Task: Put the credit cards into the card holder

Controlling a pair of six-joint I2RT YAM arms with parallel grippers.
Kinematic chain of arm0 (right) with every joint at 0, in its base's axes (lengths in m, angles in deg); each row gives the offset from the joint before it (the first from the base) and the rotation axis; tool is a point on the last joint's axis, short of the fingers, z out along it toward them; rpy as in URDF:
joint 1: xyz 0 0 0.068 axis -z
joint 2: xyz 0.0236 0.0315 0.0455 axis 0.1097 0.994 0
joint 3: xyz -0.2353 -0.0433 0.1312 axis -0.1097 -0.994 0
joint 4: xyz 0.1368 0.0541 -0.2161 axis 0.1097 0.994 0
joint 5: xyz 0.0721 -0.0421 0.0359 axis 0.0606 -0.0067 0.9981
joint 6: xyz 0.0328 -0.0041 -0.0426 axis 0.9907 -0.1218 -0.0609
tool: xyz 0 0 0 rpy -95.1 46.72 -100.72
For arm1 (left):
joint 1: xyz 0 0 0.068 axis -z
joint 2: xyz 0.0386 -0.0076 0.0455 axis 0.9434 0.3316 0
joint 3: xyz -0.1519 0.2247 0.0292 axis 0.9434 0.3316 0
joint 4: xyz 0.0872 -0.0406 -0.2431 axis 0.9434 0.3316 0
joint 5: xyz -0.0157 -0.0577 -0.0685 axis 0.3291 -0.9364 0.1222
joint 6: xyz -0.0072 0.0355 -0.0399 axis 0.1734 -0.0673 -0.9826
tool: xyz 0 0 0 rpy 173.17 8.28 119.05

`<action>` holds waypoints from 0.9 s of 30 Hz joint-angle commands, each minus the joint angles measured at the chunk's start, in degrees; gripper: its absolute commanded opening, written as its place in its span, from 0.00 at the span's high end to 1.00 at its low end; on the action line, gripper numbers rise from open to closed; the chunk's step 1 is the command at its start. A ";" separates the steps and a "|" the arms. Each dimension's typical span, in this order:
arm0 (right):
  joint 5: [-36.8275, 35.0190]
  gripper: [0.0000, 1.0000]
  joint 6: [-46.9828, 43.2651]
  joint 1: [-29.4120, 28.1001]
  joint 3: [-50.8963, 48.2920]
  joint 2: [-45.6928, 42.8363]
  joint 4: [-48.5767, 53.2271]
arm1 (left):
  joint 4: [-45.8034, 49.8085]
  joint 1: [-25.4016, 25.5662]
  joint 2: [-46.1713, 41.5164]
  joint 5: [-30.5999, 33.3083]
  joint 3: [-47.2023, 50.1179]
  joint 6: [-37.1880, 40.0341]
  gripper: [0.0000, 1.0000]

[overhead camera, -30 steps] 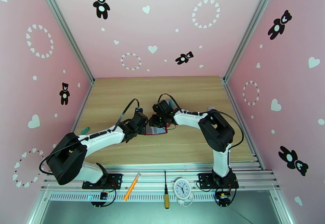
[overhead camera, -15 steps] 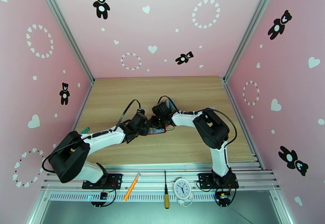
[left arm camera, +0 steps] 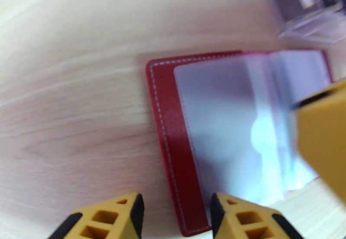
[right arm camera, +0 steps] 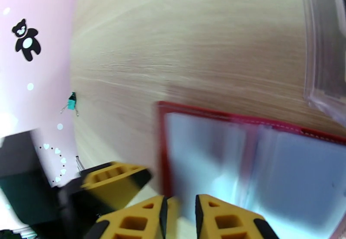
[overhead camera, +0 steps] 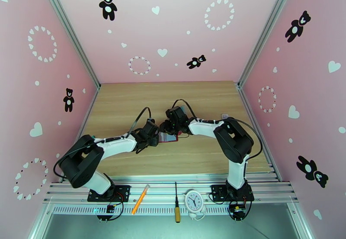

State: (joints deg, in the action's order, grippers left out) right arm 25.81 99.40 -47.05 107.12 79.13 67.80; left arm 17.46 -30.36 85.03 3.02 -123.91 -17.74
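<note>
Stand (left arm camera: 311,14) of clear plastic sits beside open card holder (left arm camera: 216,131), left fingers (left arm camera: 108,216) spread, right fingers (right arm camera: 225,218) unclear.

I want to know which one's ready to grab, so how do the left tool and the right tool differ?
The left tool has its fingers well apart, with the red edge of the card holder showing between them; the right tool has its fingers nearly together, leaving a thin gap. Seen from above, the left tool sits at the holder's left edge, the right tool at its far edge. Both have yellow fingers and sit close to the open holder.
</note>
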 commanded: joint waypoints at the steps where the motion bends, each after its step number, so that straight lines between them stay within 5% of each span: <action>1: -1.43 0.75 -1.93 0.18 -0.73 -1.13 3.96 | 0.80 0.05 1.23 0.51 -0.93 0.77 0.52; 12: -0.99 0.76 -3.38 0.32 0.09 1.98 5.82 | 3.00 0.07 1.45 2.84 -1.34 1.32 0.65; 27: 0.34 0.76 -2.91 -1.15 2.04 5.86 4.92 | -0.25 0.03 0.64 -2.92 -0.77 2.72 0.76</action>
State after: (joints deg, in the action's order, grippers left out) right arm 25.66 96.64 -47.42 107.77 83.09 71.69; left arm 17.72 -30.39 85.56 3.91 -124.68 -15.97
